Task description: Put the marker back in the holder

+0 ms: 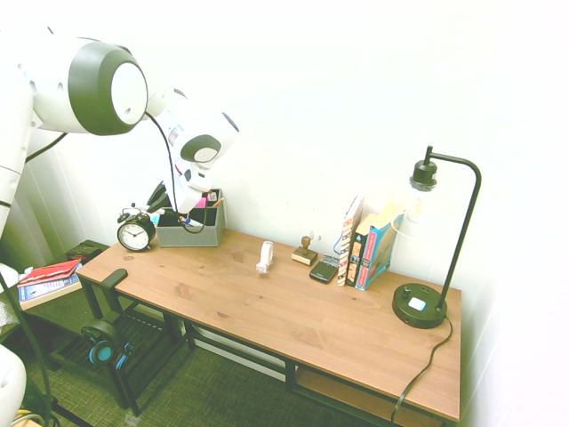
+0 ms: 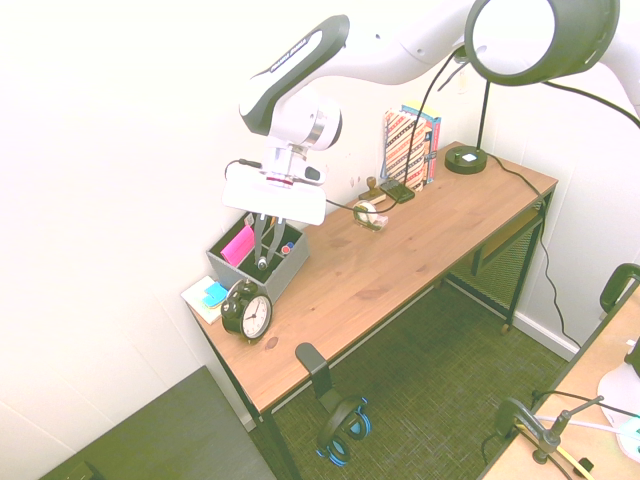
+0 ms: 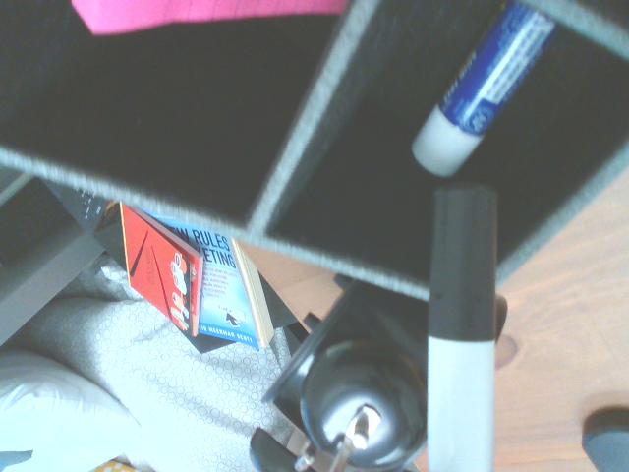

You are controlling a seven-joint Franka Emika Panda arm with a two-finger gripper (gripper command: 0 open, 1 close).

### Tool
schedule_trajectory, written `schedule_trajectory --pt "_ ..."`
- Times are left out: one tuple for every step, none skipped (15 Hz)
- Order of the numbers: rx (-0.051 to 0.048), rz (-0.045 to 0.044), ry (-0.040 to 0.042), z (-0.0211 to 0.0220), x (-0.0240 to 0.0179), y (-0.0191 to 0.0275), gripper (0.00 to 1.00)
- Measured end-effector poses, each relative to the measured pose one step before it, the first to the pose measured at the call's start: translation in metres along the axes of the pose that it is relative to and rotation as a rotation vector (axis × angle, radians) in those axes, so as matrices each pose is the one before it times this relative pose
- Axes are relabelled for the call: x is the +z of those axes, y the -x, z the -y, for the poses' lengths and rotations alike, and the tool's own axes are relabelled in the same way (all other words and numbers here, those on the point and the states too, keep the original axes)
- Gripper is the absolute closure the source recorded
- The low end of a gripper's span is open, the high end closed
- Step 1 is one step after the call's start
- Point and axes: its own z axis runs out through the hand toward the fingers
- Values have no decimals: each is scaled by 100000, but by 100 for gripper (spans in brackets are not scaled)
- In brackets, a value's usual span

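Above the holder: the gripper (image 2: 262, 263) hangs over the open top of the grey desk organizer (image 1: 190, 236), fingers pointing down.
Gripper: closed down to a narrow grip, fingertips drawn together on the marker (image 3: 462, 369).
Marker: slim and white with a black cap, held over the organizer; in the wrist view the cap crosses the view of the rim, with the body running back from it. It is in the grip, not resting in a compartment.
Organizer: dark inside, split by grey dividers; a pink item (image 2: 240, 245) stands in one compartment, and a blue tube with a white end (image 3: 482, 93) lies in another.
Alarm clock: black, round and white-faced (image 1: 136, 233), upright on the wooden desk (image 1: 267, 307) just beside the organizer.
Notes: a blue pad (image 2: 215, 294) on a pale one, near the clock.
Desk middle: a clear-and-white tape dispenser (image 1: 265, 257), a wooden stamp (image 1: 305, 254) and a flat black device (image 1: 324, 269).
Standing books: a short row (image 1: 363, 253) beyond the black device.
Lamp: black base (image 1: 418, 306) at the far end from the organizer, its bulb exposed.
Headphones: black and blue (image 1: 107, 342), hung below the desk edge.
Lower books: a small stack (image 1: 49, 283) well below the desktop.
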Motion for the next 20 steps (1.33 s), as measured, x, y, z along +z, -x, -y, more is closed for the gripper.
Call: schedule_trajectory --pt "307 20 103 485 -58 -213 0" --pt "203 -19 149 381 -143 -101 0" --pt "340 -321 57 313 -184 -104 0" --pt "164 -348 -72 206 -103 -166 0" --pt "183 24 80 104 -46 -197 0" --pt "224 237 407 62 10 -222 0" --pt "340 170 344 11 82 -272 0" --pt "303 -83 258 9 140 -261 0" --pt "191 -107 181 2 101 -169 0" --pt "33 -88 37 -1 10 -49 0" --pt "39 -52 -73 -3 -59 -56 0" --pt "5 0 -169 -5 -120 -86 0" --pt "34 4 -361 -14 -271 -107 0" --pt "22 33 -542 -28 -430 -74 0" --pt "-32 44 -629 -58 -569 -94 0" --pt "-98 107 -442 -96 -585 -165 0" --pt "-308 147 -101 -155 -523 -164 0" --pt "-1726 -795 -78 -223 -662 -6 0" --pt "-4624 -2699 151 -500 -891 225 0" --pt "-5255 -3574 756 -919 -1071 432 0"
